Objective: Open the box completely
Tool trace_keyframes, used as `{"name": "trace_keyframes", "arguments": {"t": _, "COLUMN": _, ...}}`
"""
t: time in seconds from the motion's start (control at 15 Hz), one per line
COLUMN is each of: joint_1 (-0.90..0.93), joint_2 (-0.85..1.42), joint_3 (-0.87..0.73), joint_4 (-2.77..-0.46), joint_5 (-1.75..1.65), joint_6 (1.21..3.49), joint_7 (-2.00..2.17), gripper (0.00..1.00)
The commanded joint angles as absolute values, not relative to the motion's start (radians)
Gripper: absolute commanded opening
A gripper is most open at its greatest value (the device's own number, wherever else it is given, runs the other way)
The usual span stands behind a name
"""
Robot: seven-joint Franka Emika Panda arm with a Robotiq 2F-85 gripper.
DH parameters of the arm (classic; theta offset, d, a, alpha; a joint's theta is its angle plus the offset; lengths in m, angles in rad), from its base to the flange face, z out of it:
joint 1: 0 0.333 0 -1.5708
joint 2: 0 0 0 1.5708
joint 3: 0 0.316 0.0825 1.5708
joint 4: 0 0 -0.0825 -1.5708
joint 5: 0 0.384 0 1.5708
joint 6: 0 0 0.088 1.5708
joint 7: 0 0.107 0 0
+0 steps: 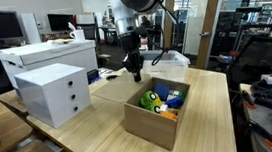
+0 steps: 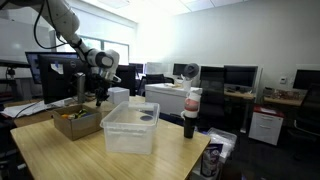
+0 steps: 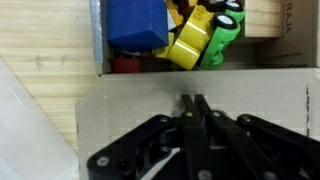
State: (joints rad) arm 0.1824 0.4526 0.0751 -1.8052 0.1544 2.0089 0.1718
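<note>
Hung with black fingers (image 3: 186,116) pinched together over the flat brown cardboard flap (image 3: 120,105) of the rectangular box (image 1: 153,125), glossy blue, yellow, green toys (image 1: 162,99) inside, pale wood-grain surface (image 1: 92,135) beneath.

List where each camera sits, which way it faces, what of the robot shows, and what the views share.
Exterior view: at the table edge, facing the box and drawer cube; arm and gripper show.
Exterior view: across the table, behind the clear bin, facing the box; arm shows.
Wrist view: above the box, looking down on its flap and toys; shut gripper shows.
Shared: all three see the box.
</note>
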Motion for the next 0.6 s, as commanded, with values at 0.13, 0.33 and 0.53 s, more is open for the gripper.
{"name": "trace_keyframes", "arguments": {"t": 0.13, "joint_1": 0.183, "joint_2": 0.366, "joint_3": 0.076, "joint_4": -1.726, "joint_5": 0.089, "joint_6": 1.897, "joint_7": 0.189, "gripper": 0.55}}
{"name": "trace_keyframes", "arguments": {"t": 0.33, "joint_1": 0.173, "joint_2": 0.327, "joint_3": 0.072, "joint_4": -1.730, "joint_5": 0.082, "joint_6": 1.895, "joint_7": 0.192, "gripper": 0.72}}
{"name": "trace_keyframes", "arguments": {"t": 0.53, "joint_1": 0.162, "joint_2": 0.277, "joint_3": 0.072, "joint_4": -1.762, "joint_5": 0.078, "joint_6": 1.911, "joint_7": 0.147, "gripper": 0.87}}
